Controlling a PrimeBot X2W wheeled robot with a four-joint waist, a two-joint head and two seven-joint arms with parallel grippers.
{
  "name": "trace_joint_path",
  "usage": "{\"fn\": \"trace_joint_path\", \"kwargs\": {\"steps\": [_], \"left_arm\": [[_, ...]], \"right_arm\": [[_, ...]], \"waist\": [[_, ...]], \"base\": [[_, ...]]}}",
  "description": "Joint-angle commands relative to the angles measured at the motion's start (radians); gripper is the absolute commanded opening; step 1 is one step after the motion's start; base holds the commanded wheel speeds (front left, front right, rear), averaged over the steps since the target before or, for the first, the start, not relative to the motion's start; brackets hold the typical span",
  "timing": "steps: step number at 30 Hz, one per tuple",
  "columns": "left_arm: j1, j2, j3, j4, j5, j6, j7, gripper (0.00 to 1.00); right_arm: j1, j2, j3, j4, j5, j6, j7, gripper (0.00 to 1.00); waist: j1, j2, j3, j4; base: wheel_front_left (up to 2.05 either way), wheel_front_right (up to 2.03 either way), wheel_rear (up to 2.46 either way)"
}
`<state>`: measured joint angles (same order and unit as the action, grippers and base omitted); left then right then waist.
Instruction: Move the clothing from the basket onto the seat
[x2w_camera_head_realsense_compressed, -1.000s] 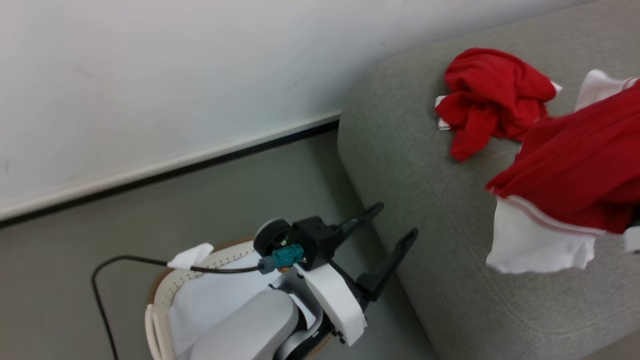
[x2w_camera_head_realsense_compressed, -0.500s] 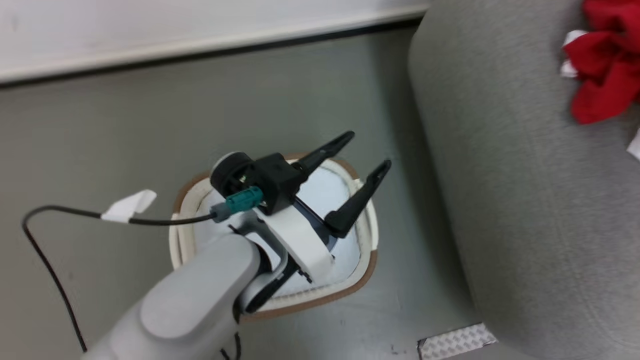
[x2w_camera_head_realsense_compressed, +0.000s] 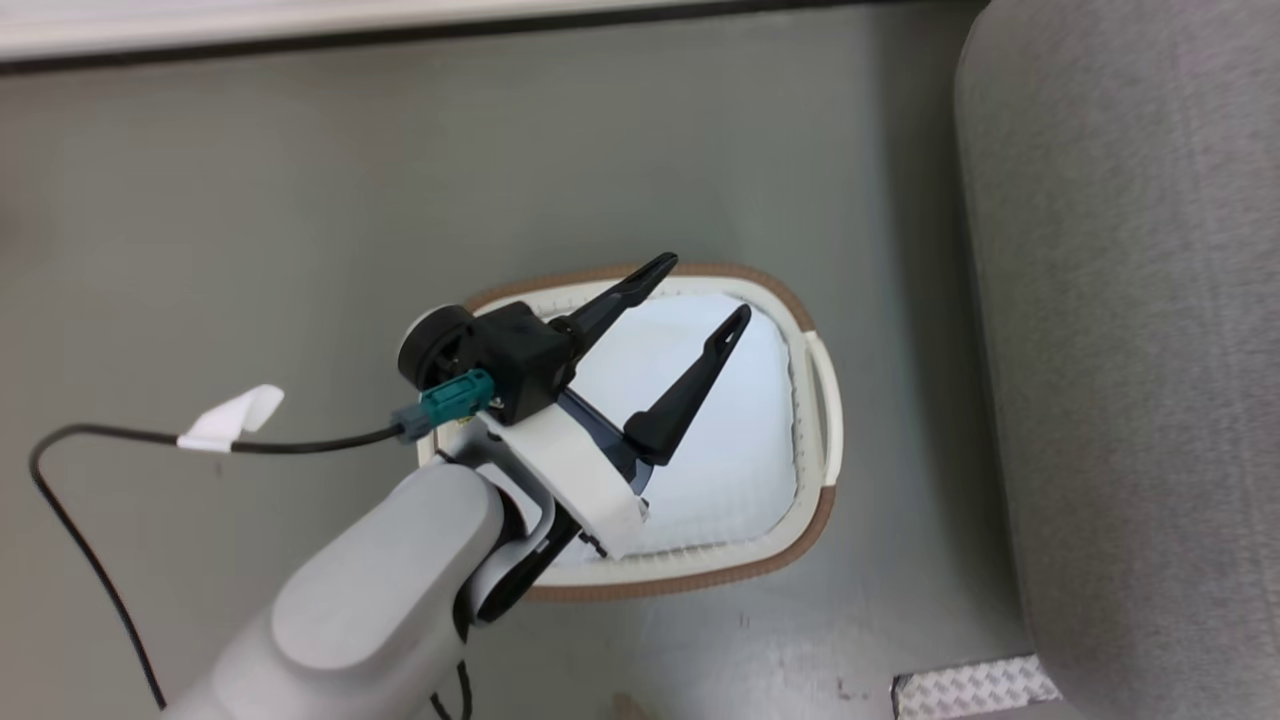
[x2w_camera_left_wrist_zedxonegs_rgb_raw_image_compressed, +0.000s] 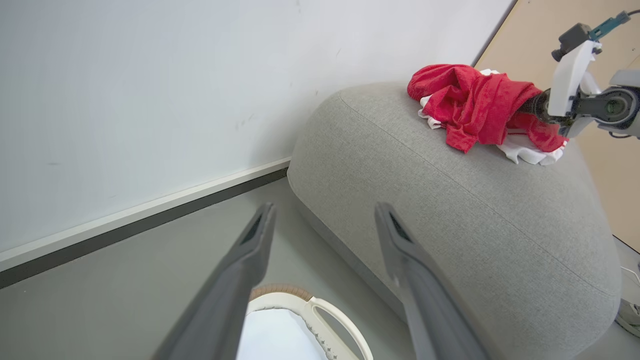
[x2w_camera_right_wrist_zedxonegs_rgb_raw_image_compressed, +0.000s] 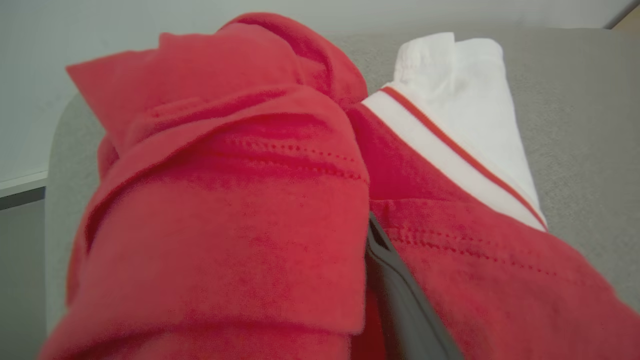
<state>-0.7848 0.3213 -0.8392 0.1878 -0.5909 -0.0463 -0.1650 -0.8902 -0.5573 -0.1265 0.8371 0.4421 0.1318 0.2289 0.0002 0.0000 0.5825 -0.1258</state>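
The red clothing (x2w_camera_left_wrist_zedxonegs_rgb_raw_image_compressed: 470, 105) lies heaped on top of the grey seat (x2w_camera_left_wrist_zedxonegs_rgb_raw_image_compressed: 450, 200), with white fabric (x2w_camera_left_wrist_zedxonegs_rgb_raw_image_compressed: 525, 152) at its edge. My right gripper (x2w_camera_left_wrist_zedxonegs_rgb_raw_image_compressed: 536, 107) is pushed into that heap, its fingers buried. In the right wrist view red cloth (x2w_camera_right_wrist_zedxonegs_rgb_raw_image_compressed: 225, 200) with white trim (x2w_camera_right_wrist_zedxonegs_rgb_raw_image_compressed: 465, 105) drapes over my right gripper. A single dark finger (x2w_camera_right_wrist_zedxonegs_rgb_raw_image_compressed: 395, 300) shows, so I cannot tell how the jaws stand. My left gripper (x2w_camera_head_realsense_compressed: 703, 290) hovers open and empty over the white basket (x2w_camera_head_realsense_compressed: 826, 400), which holds a pale flat pad (x2w_camera_head_realsense_compressed: 740, 430).
The basket stands on grey floor beside the seat (x2w_camera_head_realsense_compressed: 1130, 350), near a white wall with a dark baseboard (x2w_camera_left_wrist_zedxonegs_rgb_raw_image_compressed: 150, 220). A black cable with a white tag (x2w_camera_head_realsense_compressed: 230, 420) trails from my left wrist. A ribbed metal plate (x2w_camera_head_realsense_compressed: 975, 690) lies on the floor.
The head camera has swung down from the sofa to the basket. The red garment that hung at the right has passed out of the head view. My left gripper stays open.
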Motion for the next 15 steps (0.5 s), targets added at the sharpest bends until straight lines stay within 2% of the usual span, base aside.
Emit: {"fn": "trace_joint_path", "kwargs": {"steps": [1, 9, 15], "left_arm": [[0.019, -0.003, 0.006, 0.008, -0.017, 0.004, -0.014, 1.00], [0.083, -0.001, 0.017, 0.045, -0.050, 0.019, -0.038, 1.00], [0.170, 0.015, 0.058, 0.068, -0.098, 0.055, -0.067, 1.00]], "right_arm": [[0.021, -0.010, 0.028, 0.003, 0.019, -0.002, 0.021, 1.00], [0.095, -0.057, 0.190, -0.056, 0.084, -0.002, 0.163, 1.00], [0.173, -0.115, 0.309, -0.218, 0.165, -0.002, 0.262, 1.00]], "waist": [[-0.0002, 0.0000, -0.054, -0.018], [-0.0002, 0.0000, -0.197, -0.048], [-0.0002, 0.0000, -0.341, -0.058]], "base": [[0.00, 0.00, 0.00], [0.00, 0.00, 0.00], [0.00, 0.00, 0.00]]}}
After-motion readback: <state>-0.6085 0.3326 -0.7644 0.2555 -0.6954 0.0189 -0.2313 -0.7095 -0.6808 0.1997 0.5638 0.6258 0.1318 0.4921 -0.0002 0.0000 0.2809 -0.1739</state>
